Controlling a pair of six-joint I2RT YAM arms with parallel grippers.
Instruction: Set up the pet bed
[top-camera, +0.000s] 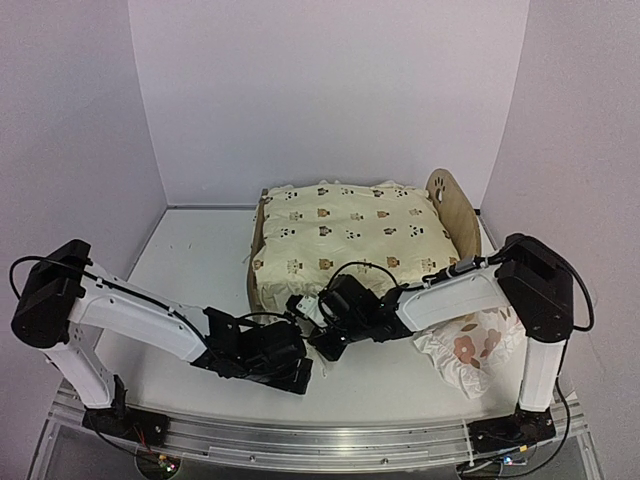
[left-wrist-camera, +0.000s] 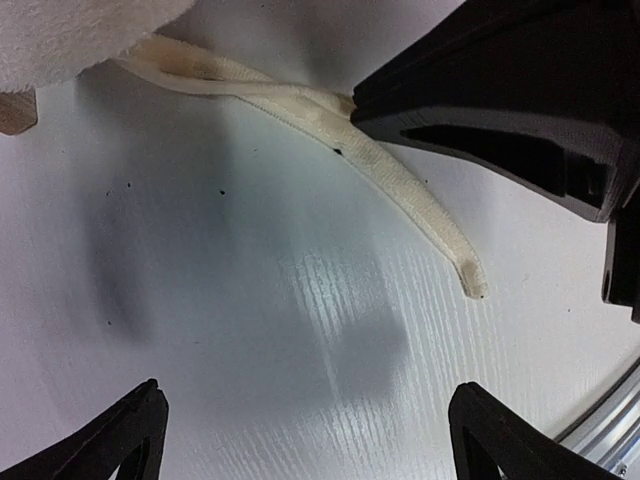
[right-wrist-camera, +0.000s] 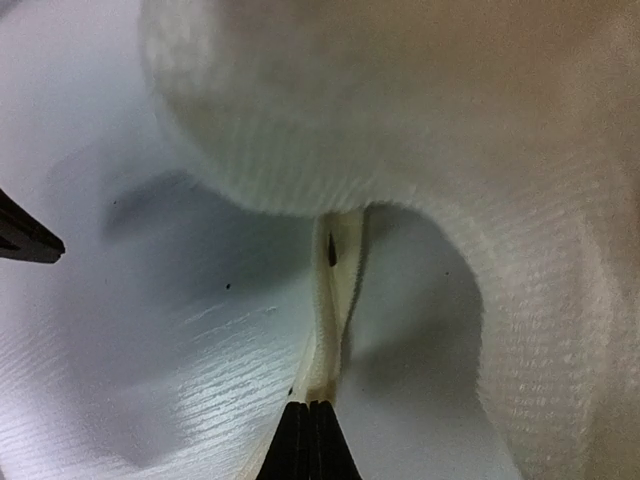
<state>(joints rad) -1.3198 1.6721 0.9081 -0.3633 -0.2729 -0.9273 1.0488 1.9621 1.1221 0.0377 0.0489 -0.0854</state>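
The pet bed stands at the back middle of the table, its light-wood headboard (top-camera: 452, 208) with a paw cutout at the right end. A cream cushion (top-camera: 350, 240) printed with small animals covers it. My right gripper (top-camera: 322, 345) is at the cushion's near edge and is shut on a cream tie string (right-wrist-camera: 335, 300) that hangs from the cushion (right-wrist-camera: 400, 100). My left gripper (top-camera: 295, 370) is open and empty low over the table just left of it. The left wrist view shows the string (left-wrist-camera: 400, 185) lying ahead of the left gripper (left-wrist-camera: 310, 400) and running under the right gripper (left-wrist-camera: 500, 110).
A small white ruffled pillow (top-camera: 470, 350) with red-brown flowers lies on the table at the right, under the right arm. A bit of the wooden frame (left-wrist-camera: 15, 110) shows at the left edge of the left wrist view. White walls enclose the table.
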